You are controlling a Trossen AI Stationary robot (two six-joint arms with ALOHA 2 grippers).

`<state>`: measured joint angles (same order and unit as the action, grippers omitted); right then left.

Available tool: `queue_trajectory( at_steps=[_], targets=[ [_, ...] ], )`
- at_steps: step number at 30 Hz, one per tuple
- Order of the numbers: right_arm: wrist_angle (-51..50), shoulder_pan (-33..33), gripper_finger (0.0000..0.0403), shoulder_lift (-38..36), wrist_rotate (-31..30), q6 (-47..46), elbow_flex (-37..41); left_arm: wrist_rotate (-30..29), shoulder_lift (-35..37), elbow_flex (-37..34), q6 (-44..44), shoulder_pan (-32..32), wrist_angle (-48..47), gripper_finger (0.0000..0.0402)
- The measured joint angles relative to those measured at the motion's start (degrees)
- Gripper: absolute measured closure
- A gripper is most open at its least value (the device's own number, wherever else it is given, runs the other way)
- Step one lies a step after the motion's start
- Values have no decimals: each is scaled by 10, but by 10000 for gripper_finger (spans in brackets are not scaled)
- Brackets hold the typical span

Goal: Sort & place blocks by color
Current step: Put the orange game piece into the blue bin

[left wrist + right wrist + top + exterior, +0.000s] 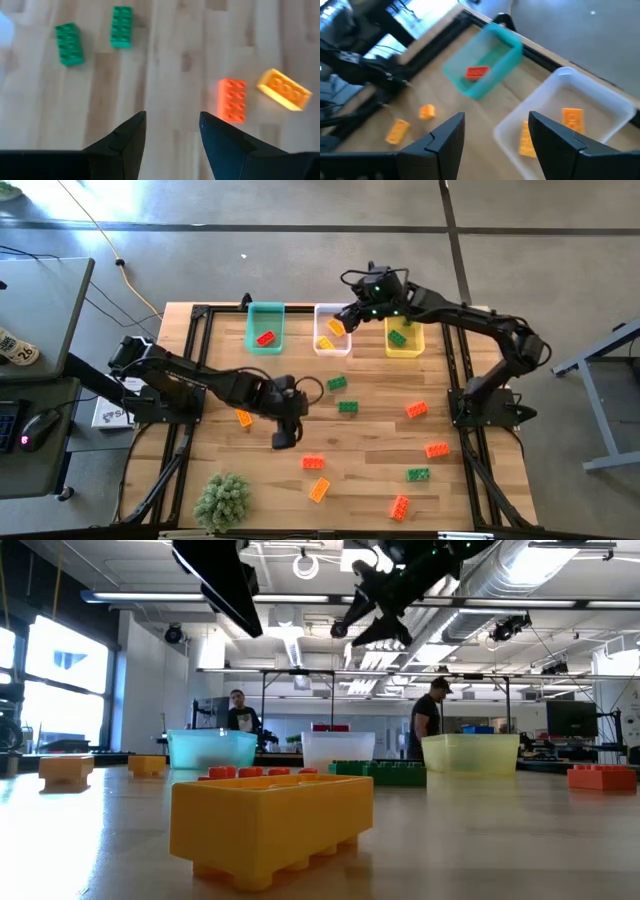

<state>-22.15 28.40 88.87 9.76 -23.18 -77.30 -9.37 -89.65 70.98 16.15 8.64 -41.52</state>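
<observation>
I work in a big open lab or industrial workshop: above me run exposed ducts (560, 580) and strip lights, with tall windows (70, 670) on one side. My wooden table (370, 445) stands on a bare concrete floor (300, 260) beside a desk with a mouse (40, 428), and cables (110, 250) trail across the floor. Two people (240, 712) stand among benches and monitors (572, 718) behind the table.

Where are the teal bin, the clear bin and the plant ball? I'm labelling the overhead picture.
teal bin (250, 330): high view, on its left wall.
clear bin (334, 351): high view, on its near rim.
plant ball (222, 501): high view, on its fuzzy middle.
</observation>
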Motion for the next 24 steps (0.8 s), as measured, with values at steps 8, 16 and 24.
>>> queue_trajectory(
  at_steps=[8,16,24],
  targets=[
    [-20,-87,196,-21,-50,-70,0,41,0,0,14,45,7,227],
    [-53,-184,197,-21,-138,-125,0,41,-9,0,23,71,65,197],
    [-54,-237,197,-21,-158,-169,0,8,-67,0,22,95,111,168]
  ],
)
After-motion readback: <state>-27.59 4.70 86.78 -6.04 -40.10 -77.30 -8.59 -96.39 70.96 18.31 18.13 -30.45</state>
